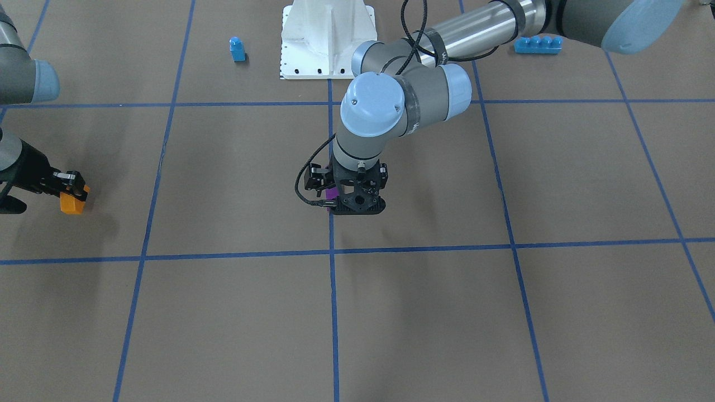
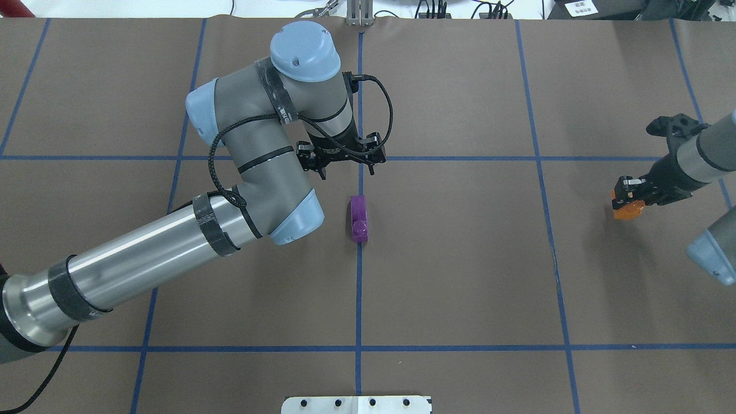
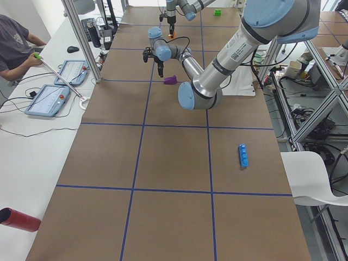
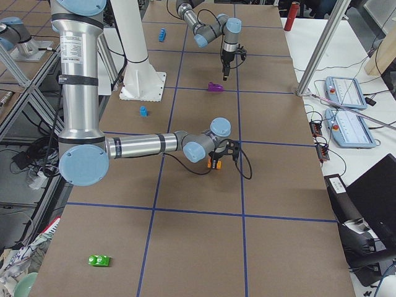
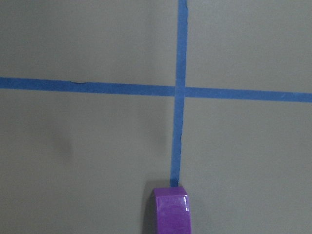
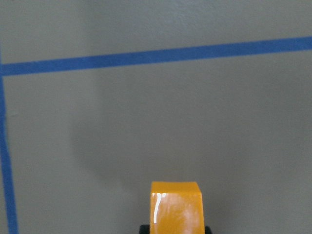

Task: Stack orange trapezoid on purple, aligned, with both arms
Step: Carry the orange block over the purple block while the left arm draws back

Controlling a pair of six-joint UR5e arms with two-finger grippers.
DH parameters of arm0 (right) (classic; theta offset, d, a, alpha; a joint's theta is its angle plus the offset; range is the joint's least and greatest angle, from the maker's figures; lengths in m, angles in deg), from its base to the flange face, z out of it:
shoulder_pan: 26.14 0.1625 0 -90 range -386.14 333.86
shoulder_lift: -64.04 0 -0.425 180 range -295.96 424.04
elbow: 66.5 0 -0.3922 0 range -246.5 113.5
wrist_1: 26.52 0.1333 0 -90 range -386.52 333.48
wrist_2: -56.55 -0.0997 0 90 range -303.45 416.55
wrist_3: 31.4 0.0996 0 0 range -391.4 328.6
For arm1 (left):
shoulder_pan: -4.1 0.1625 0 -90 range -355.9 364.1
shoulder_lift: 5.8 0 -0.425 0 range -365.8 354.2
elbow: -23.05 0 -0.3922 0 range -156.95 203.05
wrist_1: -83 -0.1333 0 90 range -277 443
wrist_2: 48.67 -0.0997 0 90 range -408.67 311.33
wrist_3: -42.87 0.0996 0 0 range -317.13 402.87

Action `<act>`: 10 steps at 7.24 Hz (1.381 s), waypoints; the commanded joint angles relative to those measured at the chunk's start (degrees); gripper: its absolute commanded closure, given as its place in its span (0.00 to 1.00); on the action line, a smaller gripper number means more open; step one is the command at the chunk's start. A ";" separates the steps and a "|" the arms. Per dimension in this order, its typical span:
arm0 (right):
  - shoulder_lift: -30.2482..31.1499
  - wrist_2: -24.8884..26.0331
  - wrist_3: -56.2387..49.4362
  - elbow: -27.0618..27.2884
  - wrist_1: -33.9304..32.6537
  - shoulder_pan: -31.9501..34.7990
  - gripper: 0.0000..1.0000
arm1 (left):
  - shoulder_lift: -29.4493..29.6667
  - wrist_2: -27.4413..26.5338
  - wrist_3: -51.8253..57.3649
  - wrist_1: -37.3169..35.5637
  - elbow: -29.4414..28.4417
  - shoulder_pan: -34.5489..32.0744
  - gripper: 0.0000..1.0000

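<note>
Clearly the right pincer (image 2: 628,198) is clamped on the orange trapezoid (image 2: 627,210), holding it off the counter (image 2: 460,276) for carrying. The left pincer (image 2: 347,171), seemingly apart, hovers just beyond the purple (image 2: 359,218), which lies on the centre tape line as the base.

The orange trapezoid (image 6: 175,207) and the purple (image 5: 171,212) are glossy plastic; the table (image 2: 460,259) wears matt brown paper under smooth blue tape (image 5: 183,48).

Two high cameras look steeply down from opposite long edges, sharing the middle of the bench (image 2: 460,276); two watch lengthwise from its ends; wrist cameras hover close.
</note>
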 commanded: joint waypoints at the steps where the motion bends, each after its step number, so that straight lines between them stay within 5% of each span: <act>1: -7.35 0.17 0.19 2.72 -5.70 -2.66 1.00 | -3.42 0.39 0.67 -0.06 2.97 -3.36 0.01; 4: -18.58 2.89 7.28 2.65 -6.14 -11.69 1.00 | -17.46 0.39 12.24 -0.06 12.28 -6.88 0.01; 5: -24.36 6.47 8.96 2.65 -12.24 -15.04 1.00 | -20.46 0.48 15.58 -0.06 13.17 -8.55 0.01; 6: -28.33 10.85 9.07 2.04 -15.86 -19.16 1.00 | -22.40 0.40 18.66 0.03 13.18 -9.52 0.01; 10: -39.52 12.22 10.47 -8.33 -15.99 -23.68 1.00 | -26.55 0.48 19.57 0.29 15.38 -11.03 0.01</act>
